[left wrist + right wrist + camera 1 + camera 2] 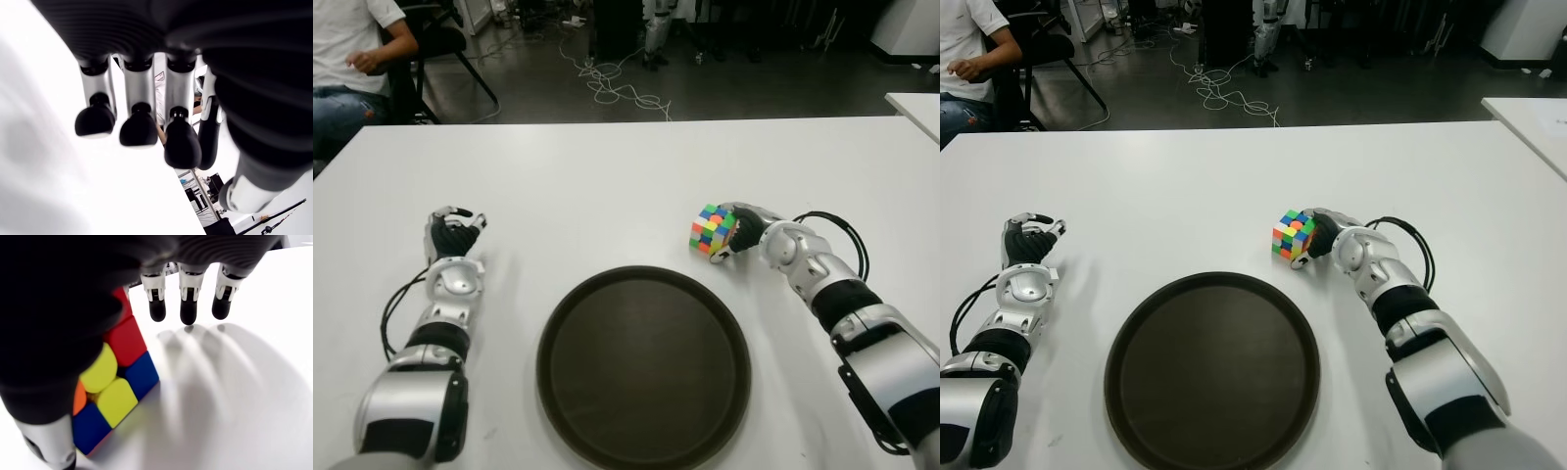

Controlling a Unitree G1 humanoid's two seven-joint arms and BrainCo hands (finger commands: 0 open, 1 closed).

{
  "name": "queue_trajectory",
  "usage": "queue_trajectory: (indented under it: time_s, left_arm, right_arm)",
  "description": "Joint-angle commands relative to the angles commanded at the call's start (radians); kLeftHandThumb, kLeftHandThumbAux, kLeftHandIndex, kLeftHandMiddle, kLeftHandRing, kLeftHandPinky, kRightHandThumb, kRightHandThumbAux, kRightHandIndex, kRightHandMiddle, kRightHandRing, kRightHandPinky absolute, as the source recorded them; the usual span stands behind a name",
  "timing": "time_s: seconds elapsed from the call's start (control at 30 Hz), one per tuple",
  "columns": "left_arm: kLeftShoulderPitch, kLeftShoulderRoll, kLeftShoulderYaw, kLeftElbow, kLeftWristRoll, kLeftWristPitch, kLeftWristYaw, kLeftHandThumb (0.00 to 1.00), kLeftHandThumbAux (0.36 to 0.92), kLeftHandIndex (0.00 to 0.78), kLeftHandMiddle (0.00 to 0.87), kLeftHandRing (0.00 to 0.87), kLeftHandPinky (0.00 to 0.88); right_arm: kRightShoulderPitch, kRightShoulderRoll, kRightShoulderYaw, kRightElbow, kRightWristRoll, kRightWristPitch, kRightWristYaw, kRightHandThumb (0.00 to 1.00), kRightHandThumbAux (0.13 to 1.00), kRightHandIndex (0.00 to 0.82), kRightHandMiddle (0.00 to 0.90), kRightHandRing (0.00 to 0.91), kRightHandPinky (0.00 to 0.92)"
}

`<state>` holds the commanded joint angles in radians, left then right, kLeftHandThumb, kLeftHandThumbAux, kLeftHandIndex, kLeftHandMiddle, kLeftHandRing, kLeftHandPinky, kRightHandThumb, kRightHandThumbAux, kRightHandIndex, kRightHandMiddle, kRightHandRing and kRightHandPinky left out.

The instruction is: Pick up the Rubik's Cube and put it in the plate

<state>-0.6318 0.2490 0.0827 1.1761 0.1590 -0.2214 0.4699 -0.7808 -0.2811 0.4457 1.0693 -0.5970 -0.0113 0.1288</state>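
Observation:
The Rubik's Cube (710,231) stands on the white table (607,176), just beyond the right rim of the dark round plate (643,367), which holds nothing. My right hand (734,232) is at the cube's right side, close against it. In the right wrist view the cube (115,377) lies beside the palm and thumb, while the fingers (188,308) reach straight past it above the table, not curled around it. My left hand (453,233) shows to the left of the plate, its fingers (139,129) relaxed and holding nothing.
A person (347,59) sits on a chair beyond the table's far left corner. Cables (617,88) lie on the floor behind the table. The corner of another white table (915,103) shows at the right.

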Motion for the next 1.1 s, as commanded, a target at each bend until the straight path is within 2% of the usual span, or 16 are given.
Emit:
queue_trajectory:
  time_s: [0.43,0.7,1.1]
  left_arm:
    - [0.000,0.000,-0.001,0.001,0.001,0.001,-0.007,0.712,0.701,0.442,0.812,0.815,0.811]
    - [-0.001,0.001,-0.002,-0.001,0.002,0.004,-0.011,0.712,0.702,0.442,0.814,0.817,0.811]
    - [0.001,0.000,-0.002,-0.004,0.003,0.001,-0.002,0.711,0.702,0.442,0.816,0.816,0.805]
  right_arm:
    - [-0.005,0.008,-0.001,0.030,0.002,-0.025,-0.043,0.000,0.760,0.077,0.102,0.082,0.006]
    - [-0.004,0.013,-0.015,0.045,0.017,-0.047,-0.077,0.000,0.755,0.120,0.126,0.112,0.060]
    - [-0.003,0.017,-0.017,0.047,0.021,-0.047,-0.087,0.000,0.759,0.114,0.131,0.131,0.098]
